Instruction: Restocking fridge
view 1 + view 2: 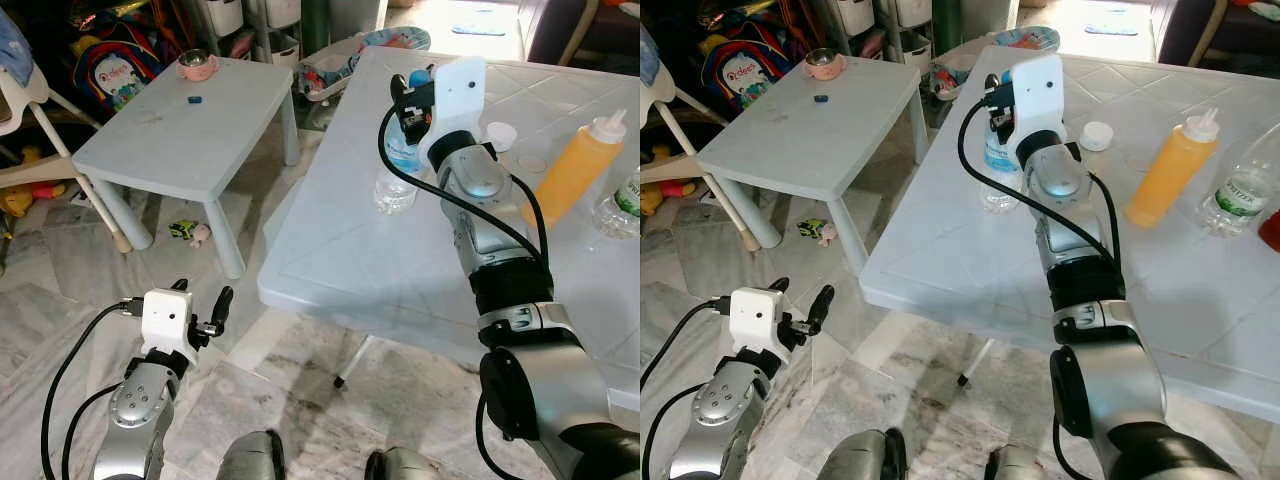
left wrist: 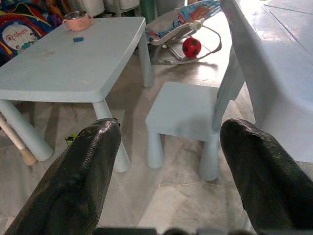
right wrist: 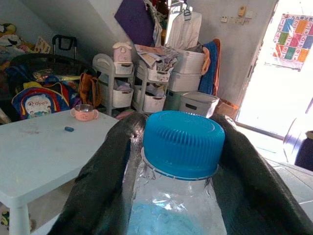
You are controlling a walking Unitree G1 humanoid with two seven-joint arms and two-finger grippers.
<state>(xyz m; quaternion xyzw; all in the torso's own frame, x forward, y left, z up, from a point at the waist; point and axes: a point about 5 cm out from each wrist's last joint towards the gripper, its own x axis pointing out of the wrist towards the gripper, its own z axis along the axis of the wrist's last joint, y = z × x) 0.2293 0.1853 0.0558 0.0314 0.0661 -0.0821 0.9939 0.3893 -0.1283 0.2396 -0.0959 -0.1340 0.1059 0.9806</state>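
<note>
Two claws: right claw (image 3: 181,161) grasps the water bottle (image 3: 178,196); left claw (image 2: 166,166) hangs released.

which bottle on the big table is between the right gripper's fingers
The blue-capped water bottle, flanked by the right gripper's fingers. The orange sauce bottle and green-labelled bottle stand untouched.

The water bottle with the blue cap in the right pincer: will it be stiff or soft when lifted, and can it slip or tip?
The water bottle has thin clear crinkled walls, so it probably dents under a firm squeeze. The right pincer flanks it just below the blue cap, so it may swing when lifted. It looks tall and narrow, so a push could tip it on the white table.
</note>
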